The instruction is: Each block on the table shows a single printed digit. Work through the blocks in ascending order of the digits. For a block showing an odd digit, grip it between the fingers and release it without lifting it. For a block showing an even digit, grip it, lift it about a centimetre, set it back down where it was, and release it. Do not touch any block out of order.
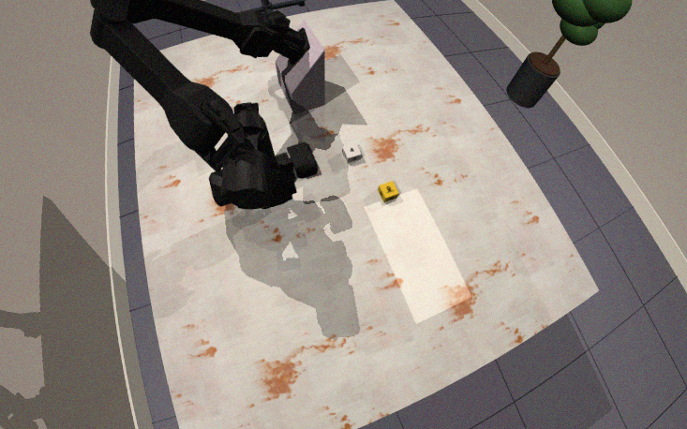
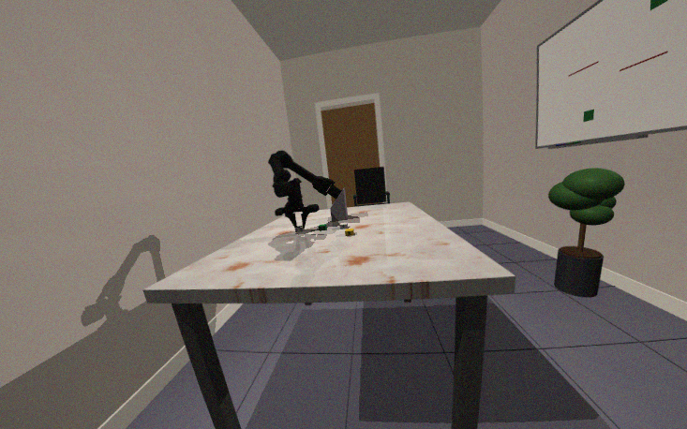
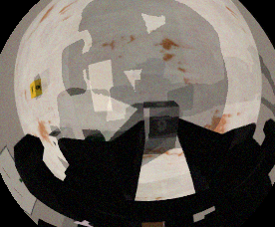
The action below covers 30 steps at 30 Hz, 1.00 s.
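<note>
Dark grey block (image 3: pixel 160 124) sits between the fingertips of the gripper (image 1: pixel 253 181) (image 2: pixel 298 228) (image 3: pixel 160 123), its printed face turned towards the wrist camera (the digit is too dim to read surely). The fingers stand partly closed, well short of fully shut, with the block pinched between them. Whether its underside touches the table (image 1: pixel 441 159) (image 2: pixel 361 282) (image 3: pixel 31 60) cannot be told.

The step in hand looks like the grip itself. If the digit is odd, the fingers should simply part evenly, with no upward pull; if even, a small, straight lift and an equally straight lowering would suit, the wrist unturned, releasing only once the base is seated. A sideways drag could shift the block or nudge the green block (image 2: pixel 322 227) near the gripper. The white block (image 1: pixel 351 152) (image 2: pixel 343 226) and the yellow block (image 1: pixel 388 190) (image 2: pixel 349 232) (image 3: pixel 36 88) lie farther out to the same side.

The blocks look hard, matt and square-edged (flat faces should seat well against the fingers). Rust-coloured blotches mottle the pale tabletop.
</note>
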Each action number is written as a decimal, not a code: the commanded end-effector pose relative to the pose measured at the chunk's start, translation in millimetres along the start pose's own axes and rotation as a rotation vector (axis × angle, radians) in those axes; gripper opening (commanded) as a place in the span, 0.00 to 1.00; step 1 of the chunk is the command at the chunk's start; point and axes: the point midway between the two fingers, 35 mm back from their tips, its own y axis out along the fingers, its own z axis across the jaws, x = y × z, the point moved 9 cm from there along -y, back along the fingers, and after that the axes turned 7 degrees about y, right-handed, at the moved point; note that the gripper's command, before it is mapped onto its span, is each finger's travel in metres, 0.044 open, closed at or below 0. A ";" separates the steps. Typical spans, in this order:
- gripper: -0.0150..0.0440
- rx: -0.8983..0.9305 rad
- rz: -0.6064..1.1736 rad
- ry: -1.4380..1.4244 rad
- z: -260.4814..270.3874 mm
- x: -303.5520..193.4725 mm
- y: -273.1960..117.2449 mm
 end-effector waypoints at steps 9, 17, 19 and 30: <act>0.46 -0.004 -0.003 0.009 -1.3 1.4 5.0; 0.46 -0.004 -0.003 0.008 -1.4 1.2 13.8; 0.46 -0.004 -0.003 0.008 -1.4 1.2 13.8; 0.64 -0.004 -0.003 0.008 -1.4 1.2 13.8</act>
